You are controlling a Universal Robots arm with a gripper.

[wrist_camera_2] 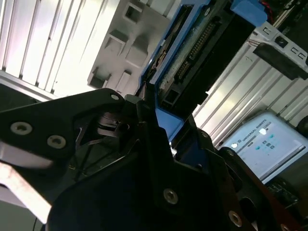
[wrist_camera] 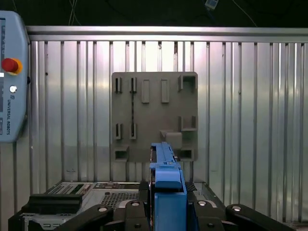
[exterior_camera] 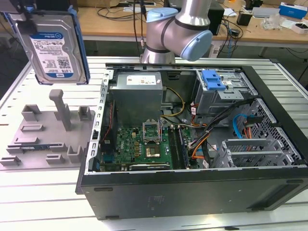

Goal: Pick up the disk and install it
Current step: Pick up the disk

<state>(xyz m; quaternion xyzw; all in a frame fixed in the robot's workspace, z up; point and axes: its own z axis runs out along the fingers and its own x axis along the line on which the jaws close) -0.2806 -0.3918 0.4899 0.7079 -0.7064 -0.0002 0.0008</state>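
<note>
Open computer case (exterior_camera: 192, 195), lying flat on slatted aluminium table (exterior_camera: 38, 204). Inside: grey power supply box (exterior_camera: 137, 96), green motherboard (exterior_camera: 139, 147), blue latch piece (exterior_camera: 212, 79) atop drive cage (exterior_camera: 226, 101), orange cables (exterior_camera: 198, 149) near motherboard. Grey slotted fixture plate (exterior_camera: 45, 139) just beside case, exterior view's left. Wooden workbench (exterior_camera: 108, 21) behind, cluttered.

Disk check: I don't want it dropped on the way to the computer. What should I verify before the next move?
1. Grip on the disk: ok; the gripper is shut on its blue frame in both wrist views.
2. Lift off the grey holder: ok; the disk hangs above it, apart.
3. Open computer case: ok; its inside shows.
4. Free drive bay: cannot tell; a blue latch sits on it.
5. Way past the cables: cannot tell; some lie beside the bay.
</note>
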